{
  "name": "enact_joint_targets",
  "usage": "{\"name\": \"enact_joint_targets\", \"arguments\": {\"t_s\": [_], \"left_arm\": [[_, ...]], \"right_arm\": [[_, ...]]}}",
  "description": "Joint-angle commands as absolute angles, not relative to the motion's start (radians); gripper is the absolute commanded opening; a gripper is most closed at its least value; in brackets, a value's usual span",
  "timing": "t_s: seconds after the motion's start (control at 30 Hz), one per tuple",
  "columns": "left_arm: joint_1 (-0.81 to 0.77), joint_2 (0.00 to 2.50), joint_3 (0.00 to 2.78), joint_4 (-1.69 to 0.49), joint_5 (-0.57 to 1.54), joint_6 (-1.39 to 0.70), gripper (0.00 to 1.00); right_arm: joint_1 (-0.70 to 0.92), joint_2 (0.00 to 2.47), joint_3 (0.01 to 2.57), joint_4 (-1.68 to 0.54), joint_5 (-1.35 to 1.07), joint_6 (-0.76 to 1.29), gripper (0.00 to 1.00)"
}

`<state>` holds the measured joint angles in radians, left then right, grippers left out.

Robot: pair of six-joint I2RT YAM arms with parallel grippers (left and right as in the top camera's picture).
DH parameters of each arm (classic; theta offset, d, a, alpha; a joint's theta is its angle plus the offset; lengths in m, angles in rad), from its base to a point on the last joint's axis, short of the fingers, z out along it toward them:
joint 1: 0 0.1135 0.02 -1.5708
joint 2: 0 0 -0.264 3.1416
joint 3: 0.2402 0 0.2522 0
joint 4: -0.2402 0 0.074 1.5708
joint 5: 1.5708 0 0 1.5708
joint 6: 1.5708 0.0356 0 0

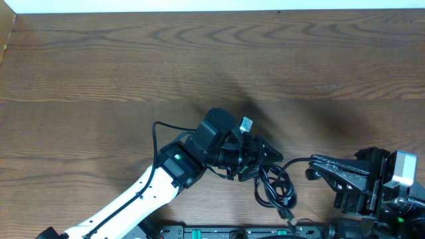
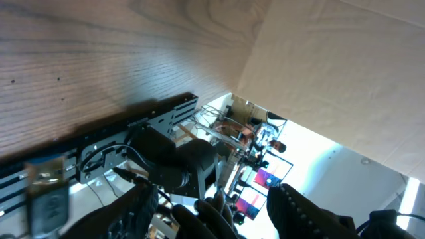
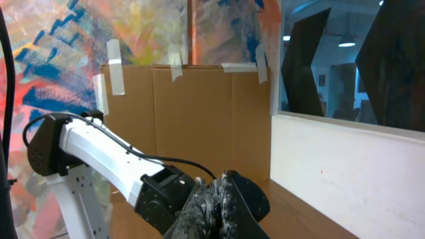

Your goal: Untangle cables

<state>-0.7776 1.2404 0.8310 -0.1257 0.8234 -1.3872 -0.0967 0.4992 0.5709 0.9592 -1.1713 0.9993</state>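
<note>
The cables (image 1: 275,187) are thin black cords bunched in loops near the table's front edge, between the two arms. My left gripper (image 1: 260,162) reaches in from the lower left and is open, its fingers on either side of the bunch's upper left part. In the left wrist view, black loops (image 2: 212,212) sit between its spread fingers (image 2: 219,199). My right gripper (image 1: 311,166) points left at the bunch and is shut. One cord runs from the bunch to its tip. In the right wrist view its fingers (image 3: 220,182) are pressed together, and no cord shows there.
A black rail (image 1: 219,232) runs along the table's front edge just below the cables. The wooden table (image 1: 199,60) stretches away behind the arms. In the right wrist view, the left arm (image 3: 99,149) stands in front of a cardboard wall (image 3: 199,113).
</note>
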Motion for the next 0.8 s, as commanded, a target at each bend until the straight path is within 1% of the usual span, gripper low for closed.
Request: {"name": "enact_joint_targets", "arguments": {"t_s": [0.0,0.07,0.17,0.27,0.37,0.4,0.43,0.53,0.63,0.77], "left_arm": [[-0.782,1.242,0.847,-0.12,0.818,-1.39,0.51],[-0.782,1.242,0.847,-0.12,0.818,-1.39,0.48],[-0.782,1.242,0.847,-0.121,0.818,-1.39,0.37],[-0.782,1.242,0.847,-0.121,0.818,-1.39,0.29],[-0.782,1.242,0.847,-0.121,0.818,-1.389,0.19],[-0.782,1.242,0.847,-0.121,0.818,-1.389,0.11],[-0.781,1.242,0.847,-0.121,0.818,-1.389,0.08],[-0.759,1.242,0.847,-0.123,0.805,-1.358,0.07],[-0.705,1.242,0.847,-0.142,0.763,-1.238,0.08],[-0.618,1.241,0.847,-0.194,0.731,-1.111,0.08]], "right_arm": [[-0.09,0.491,0.58,0.965,-1.129,0.987,0.01],[-0.09,0.491,0.58,0.964,-1.129,0.986,0.01],[-0.09,0.491,0.58,0.952,-1.129,0.986,0.01],[-0.09,0.491,0.58,0.937,-1.13,0.986,0.01],[-0.09,0.491,0.58,0.931,-1.133,0.986,0.01],[-0.09,0.491,0.58,0.931,-1.133,0.986,0.01],[-0.09,0.491,0.58,0.931,-1.133,0.986,0.01],[-0.09,0.491,0.58,0.926,-1.133,0.978,0.01],[-0.09,0.491,0.58,0.906,-1.138,0.979,0.01],[-0.091,0.491,0.58,0.793,-1.158,0.978,0.01]]}}
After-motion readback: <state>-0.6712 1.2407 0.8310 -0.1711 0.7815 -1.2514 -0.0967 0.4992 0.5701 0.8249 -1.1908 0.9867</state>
